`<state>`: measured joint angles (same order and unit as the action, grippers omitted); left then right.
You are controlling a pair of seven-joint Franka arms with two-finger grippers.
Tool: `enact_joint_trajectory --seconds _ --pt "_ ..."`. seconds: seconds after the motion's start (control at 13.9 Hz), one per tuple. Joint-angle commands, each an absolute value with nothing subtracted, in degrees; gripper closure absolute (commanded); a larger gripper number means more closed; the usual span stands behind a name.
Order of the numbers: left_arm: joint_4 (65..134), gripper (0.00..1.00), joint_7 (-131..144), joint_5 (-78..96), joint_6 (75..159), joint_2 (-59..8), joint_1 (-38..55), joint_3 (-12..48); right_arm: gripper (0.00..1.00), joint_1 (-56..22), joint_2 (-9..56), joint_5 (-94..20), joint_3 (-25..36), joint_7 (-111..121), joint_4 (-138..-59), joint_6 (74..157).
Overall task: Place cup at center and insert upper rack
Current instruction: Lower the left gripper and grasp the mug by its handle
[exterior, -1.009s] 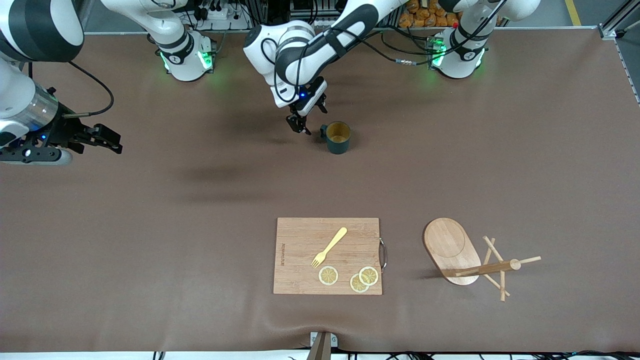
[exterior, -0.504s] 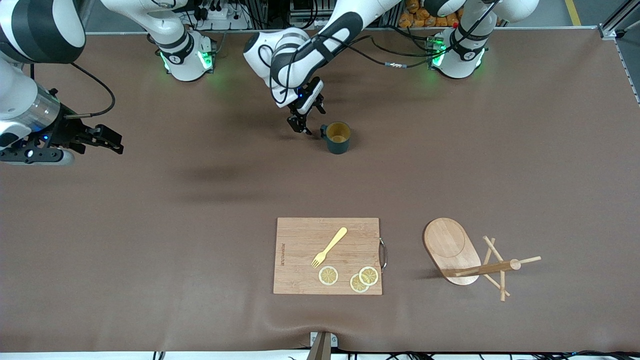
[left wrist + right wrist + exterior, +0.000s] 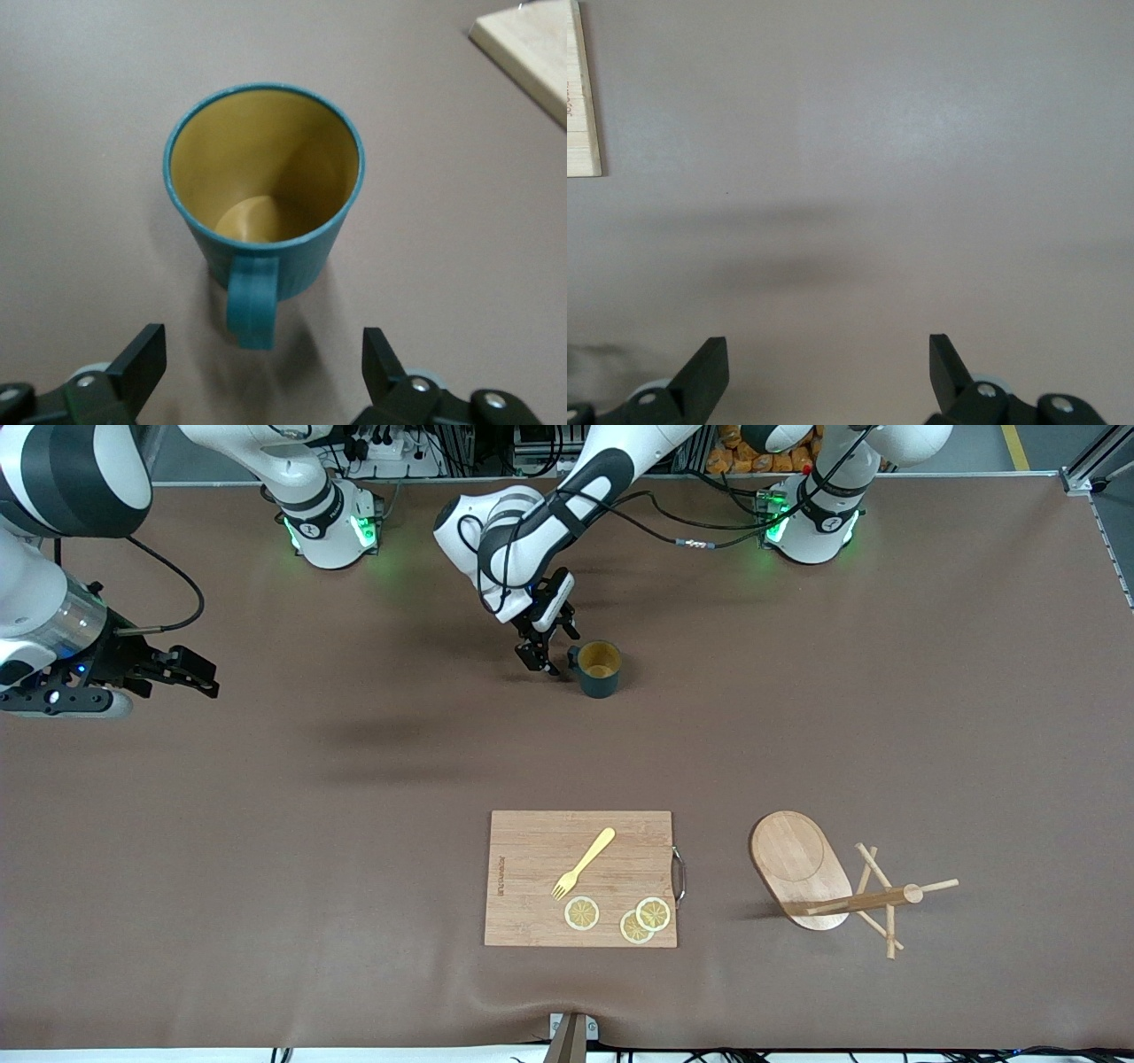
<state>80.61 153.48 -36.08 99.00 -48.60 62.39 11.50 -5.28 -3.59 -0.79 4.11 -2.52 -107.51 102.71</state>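
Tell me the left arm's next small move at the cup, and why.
Probably ease the left gripper forward until its open jaws straddle the handle, then close. The cup stands upright on the mat with its handle pointing at the gripper, lined up between the jaws but not yet between them. The right gripper waits over the mat at its arm's end.

Left arm reaches in from its base, wrist bent down, left gripper [image 3: 547, 652] low over the mat, fingers [image 3: 142, 361] spread wide. Right arm waits at its end of the table, right gripper [image 3: 190, 675] raised, pointing straight down, fingers [image 3: 709, 365] apart.
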Motion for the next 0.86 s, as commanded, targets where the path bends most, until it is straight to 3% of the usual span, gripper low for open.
enact_joint_trajectory --seconds 0.0,0.5,0.58,0.65,0.79 --pt "78.05 0.05 155.65 -37.44 97.91 -50.54 65.91 9.05 0.0 -4.13 -5.45 -0.18 3.25 -1.93 -109.16 103.36" --pt "77.35 0.05 154.87 -37.44 94.66 -50.71 66.88 8.88 0.0 -4.13 -5.54 -0.18 3.16 -1.93 -109.16 103.27" --pt "76.47 0.08 154.78 -37.44 94.66 -50.71 66.88 8.96 0.0 -4.13 -5.54 -0.18 3.16 -1.93 -109.25 103.27" --pt "76.03 0.19 154.78 -37.44 94.57 -50.89 66.88 8.96 0.0 -4.13 -5.54 -0.18 3.16 -1.93 -109.16 103.27" --pt "75.68 0.22 154.78 -37.44 94.31 -51.76 66.97 8.96 0.0 -4.13 -5.54 -0.18 3.16 -1.93 -109.25 103.18"
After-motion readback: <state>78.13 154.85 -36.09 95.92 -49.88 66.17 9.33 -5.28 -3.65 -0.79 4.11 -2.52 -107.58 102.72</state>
